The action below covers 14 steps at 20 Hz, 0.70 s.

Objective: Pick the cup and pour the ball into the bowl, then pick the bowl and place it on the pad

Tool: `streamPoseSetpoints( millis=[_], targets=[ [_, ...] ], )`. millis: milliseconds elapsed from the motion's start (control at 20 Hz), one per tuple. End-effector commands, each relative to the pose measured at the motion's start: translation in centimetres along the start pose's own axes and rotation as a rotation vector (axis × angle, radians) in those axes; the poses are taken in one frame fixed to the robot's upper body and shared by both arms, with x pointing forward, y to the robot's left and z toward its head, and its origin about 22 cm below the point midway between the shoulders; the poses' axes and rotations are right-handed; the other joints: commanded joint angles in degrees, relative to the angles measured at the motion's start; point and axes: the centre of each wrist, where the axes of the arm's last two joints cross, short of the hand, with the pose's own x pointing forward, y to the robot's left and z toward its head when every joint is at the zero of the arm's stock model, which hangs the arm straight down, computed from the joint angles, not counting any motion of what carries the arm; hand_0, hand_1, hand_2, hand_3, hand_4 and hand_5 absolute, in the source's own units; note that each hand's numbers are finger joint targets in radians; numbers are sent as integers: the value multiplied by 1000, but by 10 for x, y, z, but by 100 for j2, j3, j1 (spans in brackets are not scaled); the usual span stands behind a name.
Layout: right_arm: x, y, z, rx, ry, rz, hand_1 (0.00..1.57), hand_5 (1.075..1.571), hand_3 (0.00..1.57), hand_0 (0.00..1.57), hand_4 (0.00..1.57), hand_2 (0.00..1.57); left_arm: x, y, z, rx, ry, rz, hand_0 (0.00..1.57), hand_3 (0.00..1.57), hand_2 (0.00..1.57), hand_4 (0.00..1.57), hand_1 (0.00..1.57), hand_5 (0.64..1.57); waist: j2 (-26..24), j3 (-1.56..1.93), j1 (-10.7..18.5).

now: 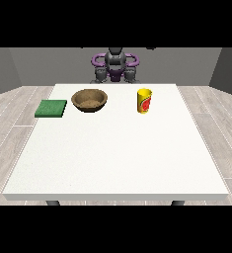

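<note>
Grey plank flooring surrounds the white table (117, 158), whose near half carries nothing we need to log. We read the scene from the near edge toward the robot.

Farther back, three things stand in a rough row across the table. At the view's left lies the green pad (51, 108), flat, close to the table's left edge. Just beside it, to its right, sits the brown bowl (90, 100), upright and apart from the pad. Well apart, right of centre, stands the yellow cup (144, 100), upright, with a red mark on its side. We cannot read any writing or brand on it. The ball does not show from this view; we judge it to be inside the cup, hidden by the wall.

Farthest back, the robot (115, 66) stands behind the table's far edge. The hand at the view's left (101, 74) and the hand at the view's right (131, 74) are both out of view, off the table. Whether their fingers are straight or curled we cannot tell.

Progress, as we judge it: nothing done. Cup not yet picked, no pour, bowl not on the pad. All steps remain: grasp cup, tip it over the bowl, then carry the bowl to the pad.
</note>
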Motion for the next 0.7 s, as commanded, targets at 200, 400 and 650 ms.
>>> streamPoseSetpoints(
  millis=[200, 400, 650],
  targets=[
    [50, 4, -14, 28, -279, -7, 0, 1546, 0, 0, 741, 0, 39, -15, -30, 10, -281, -33, 0, 0, 0, 606, 0, 1555, 1785, -5, -185],
    [38, 13, -19, 83, -344, -15, 0, 1551, 225, 0, 727, 0, 31, -1, -43, -1, -370, -85, 0, 0, 0, 575, 0, 1537, 2449, -6, -225],
    [27, -8, -29, 73, -426, -48, 0, 1543, 0, 0, 691, 0, 9, 17, -53, 33, -463, -137, 0, 0, 0, 551, 0, 1487, 3068, -5, -296]
  ],
)
